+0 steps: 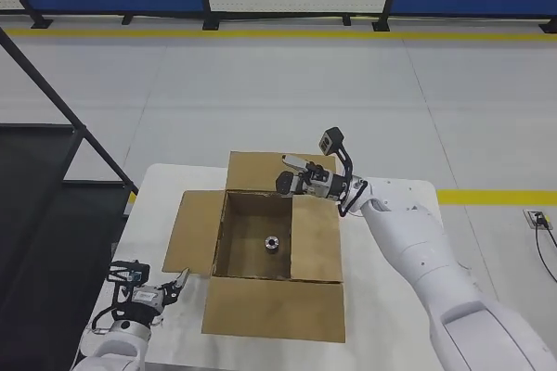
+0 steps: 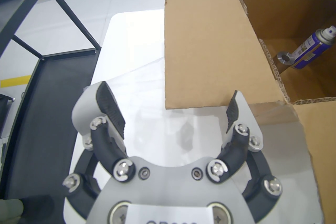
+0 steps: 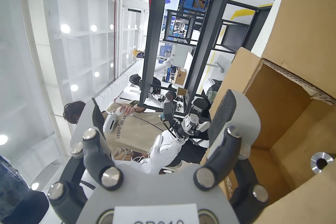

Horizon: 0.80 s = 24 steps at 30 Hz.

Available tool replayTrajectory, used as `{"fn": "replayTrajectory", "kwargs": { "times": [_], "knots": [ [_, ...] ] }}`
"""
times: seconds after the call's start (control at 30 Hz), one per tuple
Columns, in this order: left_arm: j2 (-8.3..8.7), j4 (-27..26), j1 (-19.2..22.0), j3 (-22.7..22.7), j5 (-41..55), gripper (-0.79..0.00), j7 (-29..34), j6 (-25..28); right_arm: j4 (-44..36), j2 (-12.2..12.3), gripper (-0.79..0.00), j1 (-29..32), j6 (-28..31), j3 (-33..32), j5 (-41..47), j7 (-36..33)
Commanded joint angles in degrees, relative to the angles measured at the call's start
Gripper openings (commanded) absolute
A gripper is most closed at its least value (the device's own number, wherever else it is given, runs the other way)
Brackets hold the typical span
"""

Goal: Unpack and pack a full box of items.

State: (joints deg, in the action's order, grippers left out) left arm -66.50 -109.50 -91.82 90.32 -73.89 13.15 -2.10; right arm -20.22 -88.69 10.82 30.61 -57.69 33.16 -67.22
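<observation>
Note the cardboard box [image 1: 274,311]: matt brown, corrugated at its torn edges. The metal bushing [image 1: 271,244] you see inside is bright and polished. The spray can [image 2: 311,47] is glossy; the table [image 2: 126,51] is smooth, reflective white.

Bright, even light from ceiling lamps [image 3: 65,28] glares off the white table [image 2: 126,33], and wrist views bow at edges.

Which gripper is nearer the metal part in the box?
Right. The right gripper hangs over the box's far edge; the left gripper is outside the box, over the table, farther from the metal part.
</observation>
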Motion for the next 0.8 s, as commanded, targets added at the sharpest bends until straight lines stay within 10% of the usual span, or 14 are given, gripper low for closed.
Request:
{"fn": "replayTrajectory", "kwargs": {
  "times": [0.0, 0.77],
  "knots": [
    [-0.07, 0.36, 0.32, -0.37, -0.37, 0.0, 0.18, -0.13, -0.71, 0.13, 0.0, 0.34, -0.21, -0.13, -0.36, 0.35],
    [-0.56, -8.68, -6.67, 1.14, -1.26, 0.0, -5.86, 1.58, -5.77, 1.66, 0.0, 3.05, -1.41, -2.33, -3.15, 1.6]
  ]
}}
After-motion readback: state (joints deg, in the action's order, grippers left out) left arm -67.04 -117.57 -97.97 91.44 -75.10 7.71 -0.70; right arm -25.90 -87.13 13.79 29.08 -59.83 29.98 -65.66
